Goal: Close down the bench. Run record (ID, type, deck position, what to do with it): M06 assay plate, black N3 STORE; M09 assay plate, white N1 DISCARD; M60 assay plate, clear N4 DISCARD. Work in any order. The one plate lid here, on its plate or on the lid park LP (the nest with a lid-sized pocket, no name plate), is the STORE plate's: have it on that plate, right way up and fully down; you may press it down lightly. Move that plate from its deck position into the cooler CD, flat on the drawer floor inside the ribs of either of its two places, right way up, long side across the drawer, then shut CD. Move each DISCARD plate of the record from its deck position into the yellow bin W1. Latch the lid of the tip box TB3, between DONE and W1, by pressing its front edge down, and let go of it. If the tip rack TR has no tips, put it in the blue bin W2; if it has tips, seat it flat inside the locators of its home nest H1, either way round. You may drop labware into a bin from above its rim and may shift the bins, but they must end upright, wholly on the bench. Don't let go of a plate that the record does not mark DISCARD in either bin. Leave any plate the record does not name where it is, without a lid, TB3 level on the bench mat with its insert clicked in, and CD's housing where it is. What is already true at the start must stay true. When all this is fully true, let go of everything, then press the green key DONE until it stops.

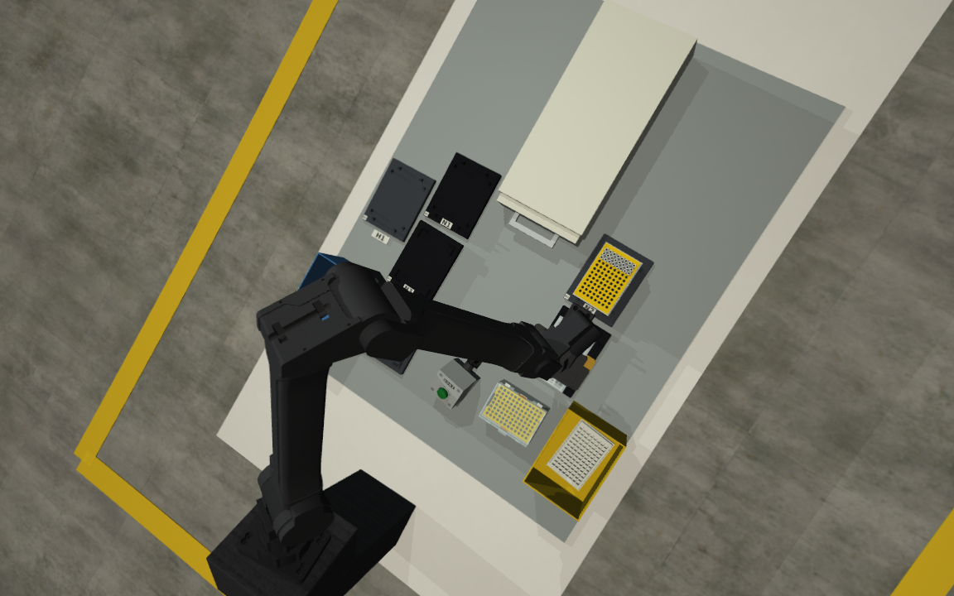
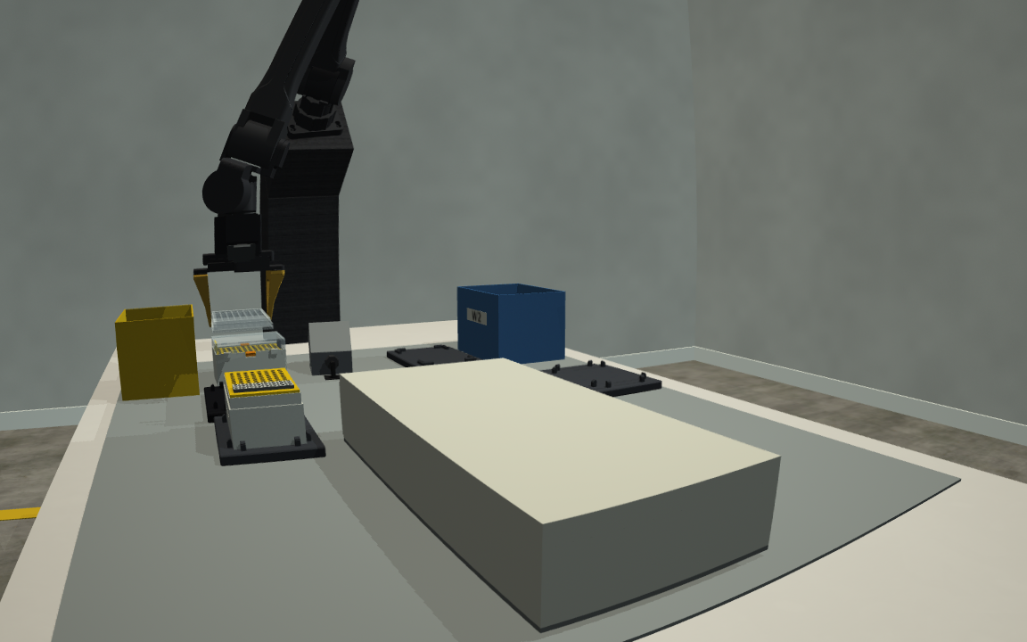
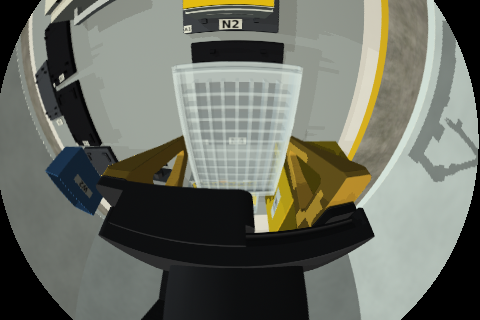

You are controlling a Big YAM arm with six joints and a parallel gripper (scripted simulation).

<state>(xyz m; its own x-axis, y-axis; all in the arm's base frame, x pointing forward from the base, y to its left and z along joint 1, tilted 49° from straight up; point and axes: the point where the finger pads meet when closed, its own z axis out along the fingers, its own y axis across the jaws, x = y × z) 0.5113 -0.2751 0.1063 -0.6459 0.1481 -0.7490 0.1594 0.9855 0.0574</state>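
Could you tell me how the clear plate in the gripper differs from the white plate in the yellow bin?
The clear assay plate is see-through; the white assay plate is opaque. The clear one is held aloft in the yellow-fingered gripper; the white one lies inside the yellow bin. Both are lidless gridded plates.

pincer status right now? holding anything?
Pincer: closed on the clear assay plate, held up off the deck near the N2 nest.
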